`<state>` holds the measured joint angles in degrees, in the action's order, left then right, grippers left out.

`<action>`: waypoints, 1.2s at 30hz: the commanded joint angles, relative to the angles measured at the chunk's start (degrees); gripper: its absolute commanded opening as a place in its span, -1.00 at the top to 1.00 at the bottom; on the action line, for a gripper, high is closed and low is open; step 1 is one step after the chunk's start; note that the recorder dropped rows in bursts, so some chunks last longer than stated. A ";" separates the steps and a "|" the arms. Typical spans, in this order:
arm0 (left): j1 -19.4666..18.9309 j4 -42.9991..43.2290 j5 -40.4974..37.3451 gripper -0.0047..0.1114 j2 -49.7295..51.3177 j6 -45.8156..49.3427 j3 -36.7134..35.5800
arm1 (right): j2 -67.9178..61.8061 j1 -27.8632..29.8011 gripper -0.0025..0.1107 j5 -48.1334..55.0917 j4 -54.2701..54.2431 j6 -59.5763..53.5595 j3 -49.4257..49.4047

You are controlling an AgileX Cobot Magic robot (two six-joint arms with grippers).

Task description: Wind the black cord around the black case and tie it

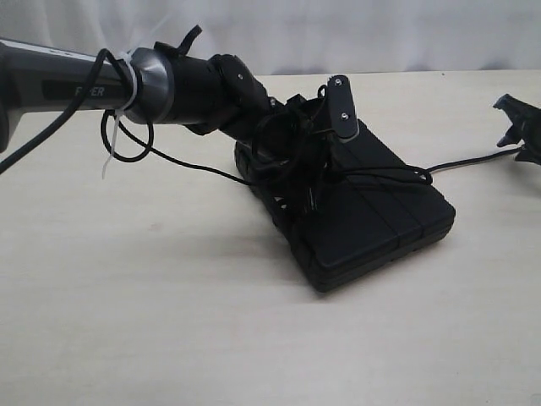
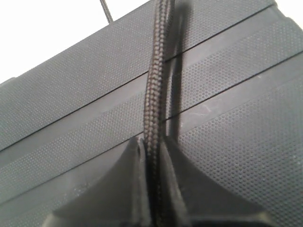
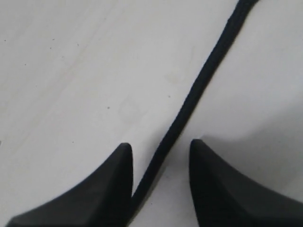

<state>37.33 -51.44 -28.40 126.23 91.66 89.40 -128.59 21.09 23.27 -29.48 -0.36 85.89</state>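
The black case [image 1: 372, 220] lies flat on the table at centre, its lid grooves showing close up in the left wrist view [image 2: 71, 94]. My left gripper [image 1: 317, 169] hangs low over the lid's far end. There it [image 2: 152, 142] is shut on the black cord [image 2: 154, 85], which runs taut across the grooves. The cord [image 1: 465, 161] leaves the case's right side and crosses the table to my right gripper [image 1: 517, 127]. That gripper [image 3: 161, 146] stands open just above the table, with the cord [image 3: 199, 80] lying between its fingers and brushing one of them.
A thicker black cable [image 1: 63, 118] held by a white zip tie [image 1: 127, 80] hangs along my left arm. A thin black line [image 1: 186, 162] trails from that arm toward the case's left edge. Beige table [image 1: 169, 321] spreads in front of the case.
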 commanded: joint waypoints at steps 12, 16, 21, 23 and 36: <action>0.06 -0.29 0.01 0.92 -0.76 0.18 -0.05 | -8.48 -0.57 0.75 9.89 0.24 -8.15 9.32; 0.06 -0.29 0.01 0.92 -0.76 0.18 -0.05 | -8.83 -1.17 0.88 11.15 0.11 -13.54 9.32; 0.06 -0.29 0.01 0.92 -0.76 0.18 -0.05 | -8.94 -3.31 0.88 13.37 0.11 -20.29 9.32; 0.06 -0.29 0.01 0.92 -0.76 0.18 -0.05 | -8.50 -4.20 0.88 14.36 0.11 -21.54 9.32; 0.06 -1.64 11.50 0.92 -0.76 -5.49 -0.05 | -1.36 -9.08 0.88 13.47 3.41 -28.48 6.97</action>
<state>37.33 -51.55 -21.68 126.23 89.37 89.40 -132.13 12.44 37.17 -26.68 -26.61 94.20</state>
